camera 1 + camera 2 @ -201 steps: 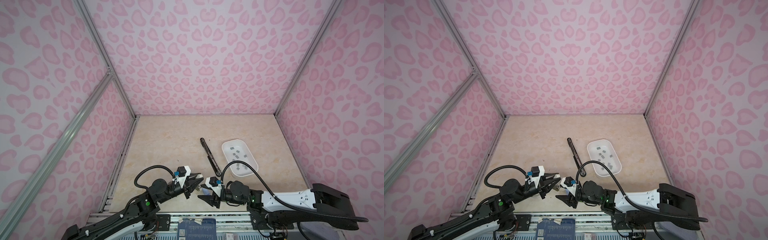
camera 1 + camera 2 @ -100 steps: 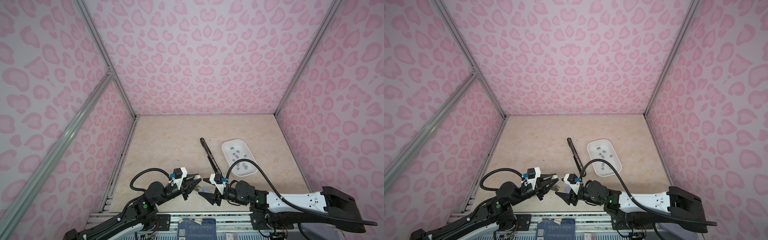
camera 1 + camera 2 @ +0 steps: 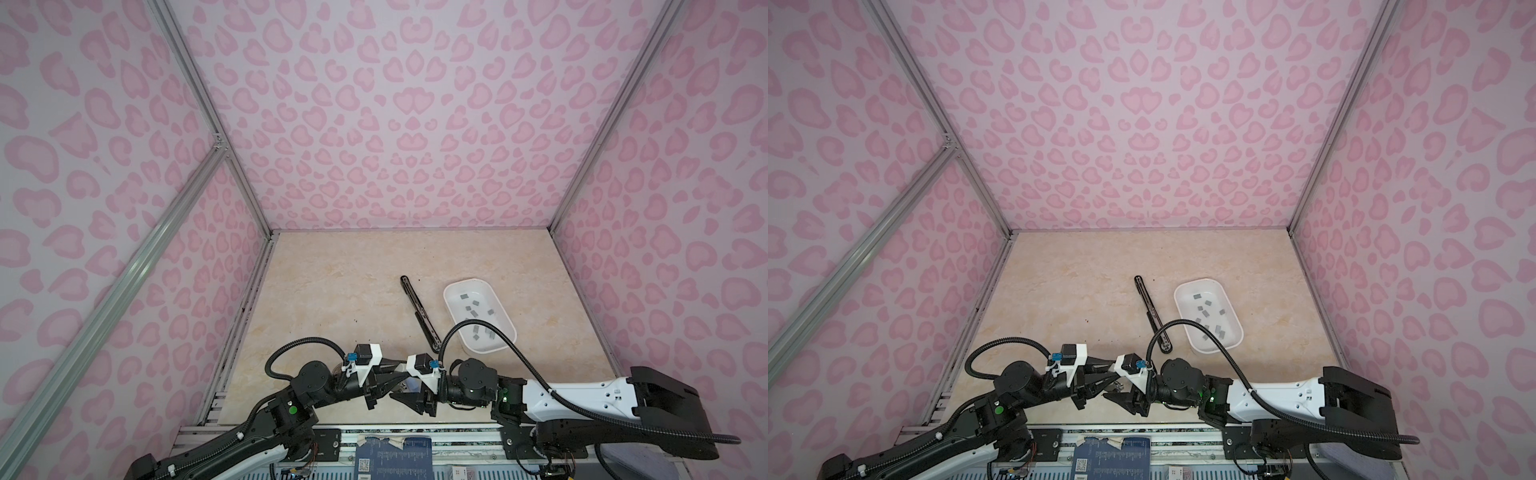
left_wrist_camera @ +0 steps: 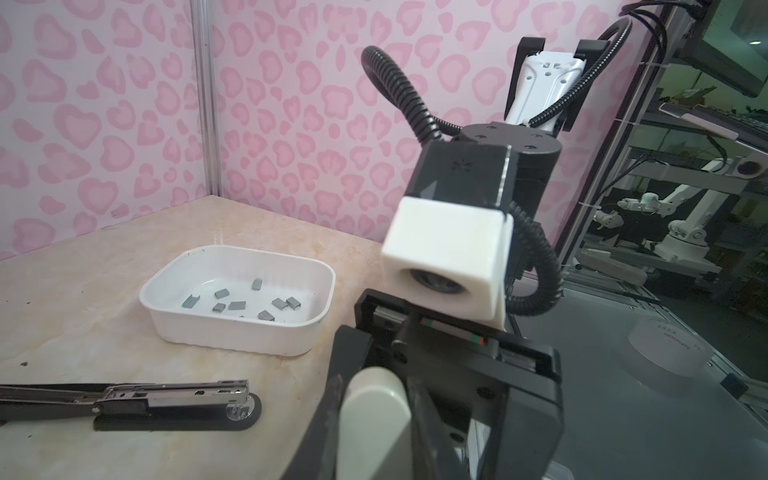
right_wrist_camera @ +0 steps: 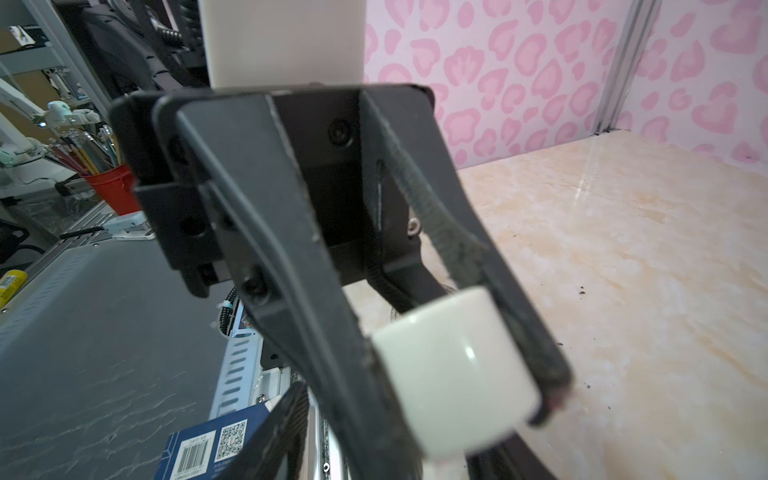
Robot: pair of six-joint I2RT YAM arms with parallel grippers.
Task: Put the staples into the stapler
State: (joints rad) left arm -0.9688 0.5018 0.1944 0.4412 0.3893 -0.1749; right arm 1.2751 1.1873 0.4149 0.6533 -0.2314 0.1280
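The staples [image 3: 491, 311] lie loose in a white tray [image 3: 465, 282] on the right of the bench [image 3: 332, 291], and the black stapler [image 3: 417, 309] lies opened flat just beside the tray. At the bench's near edge the left tool [image 3: 402, 373] is clamped on a small white rounded object [image 5: 453, 370]. Facing it, the right tool [image 3: 398, 384] has its jaws spread apart around that spot; whether they touch the object cannot be told.

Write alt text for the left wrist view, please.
A white tray holding loose grey staples sits on a marble table, near a black stapler lying opened flat. The right arm looms close, facing the camera, and a rounded white object sits between black jaws in the foreground.
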